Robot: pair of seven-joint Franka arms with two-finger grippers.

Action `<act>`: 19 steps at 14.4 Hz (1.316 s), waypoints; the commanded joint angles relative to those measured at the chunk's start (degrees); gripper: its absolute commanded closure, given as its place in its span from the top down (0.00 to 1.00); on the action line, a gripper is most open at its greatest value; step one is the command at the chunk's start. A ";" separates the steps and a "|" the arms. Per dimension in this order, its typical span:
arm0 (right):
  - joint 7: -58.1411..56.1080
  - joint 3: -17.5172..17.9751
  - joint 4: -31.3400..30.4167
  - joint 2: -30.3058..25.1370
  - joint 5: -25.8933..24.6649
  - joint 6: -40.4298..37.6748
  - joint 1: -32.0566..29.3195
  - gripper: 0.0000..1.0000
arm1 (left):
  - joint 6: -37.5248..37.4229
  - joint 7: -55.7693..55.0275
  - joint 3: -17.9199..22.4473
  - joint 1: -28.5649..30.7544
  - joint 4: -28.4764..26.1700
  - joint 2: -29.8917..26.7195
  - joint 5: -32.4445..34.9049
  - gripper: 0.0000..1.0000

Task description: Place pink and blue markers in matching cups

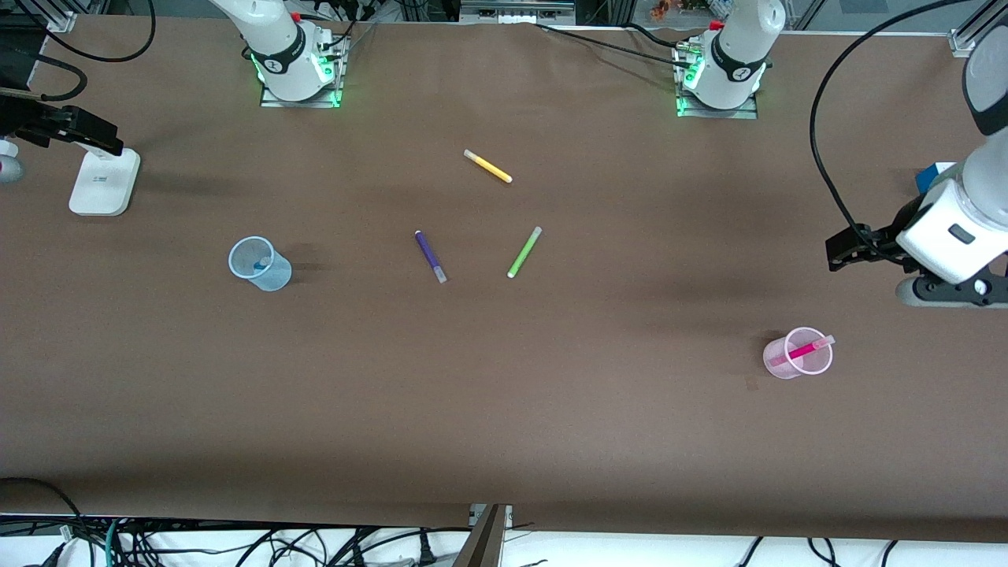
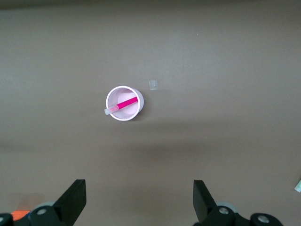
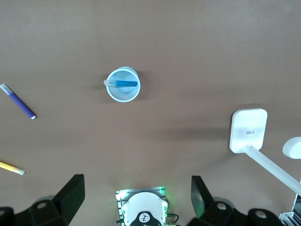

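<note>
**Both markers sit in their cups, arms drawn back**

The magenta-pink felt-tip marker (image 1: pixel 803 350) leans inside the pale pink translucent plastic cup (image 1: pixel 780 364) at the lower right of the front view, its pale cap poking over the rim because the pen is about as long as the cup is tall. The bright blue marker (image 3: pixel 124 83) lies slanted inside the pale blue translucent cup (image 1: pixel 272 274) at the left-centre of that view. By my reading, colour matches colour, so the sorting looks finished.

The left gripper (image 2: pixel 139 200) hangs high above the table near the pink cup, jaws spread wide and empty. The right gripper (image 3: pixel 137 197) likewise hovers with jaws wide apart, holding nothing; the height probably keeps both clear of the cups.

The dark purple marker (image 1: pixel 430 255), lime green marker (image 1: pixel 524 252) and yellow marker (image 1: pixel 488 166) lie flat mid-frame, untouched since they have no cup.
</note>
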 commanded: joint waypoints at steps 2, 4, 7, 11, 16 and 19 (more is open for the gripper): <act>0.46 0.30 1.63 0.59 -0.58 -0.90 -0.23 1.00 | 6.94 -0.57 4.97 -3.88 -18.40 -13.35 -1.64 1.00; 0.46 0.22 1.63 0.85 -0.58 -0.90 -0.23 1.00 | 6.94 -0.40 7.52 -5.99 -18.78 -13.46 -1.73 1.00; 0.46 0.22 1.63 0.94 -0.50 -0.90 -0.23 1.00 | 6.51 0.21 7.35 -5.38 -17.81 -12.32 -1.81 1.00; 0.46 0.22 1.63 0.94 -0.32 -0.90 -0.32 1.00 | 6.33 0.13 7.18 -5.82 -17.19 -11.79 -1.73 1.00; 0.64 0.22 1.63 0.94 -0.15 -0.90 -0.32 1.00 | 6.42 0.13 7.09 -6.09 -16.58 -11.43 -1.82 1.00; 0.64 0.13 1.63 0.94 -0.14 -0.90 -0.32 1.00 | 6.33 0.13 7.17 -6.09 -15.88 -11.08 -3.21 1.00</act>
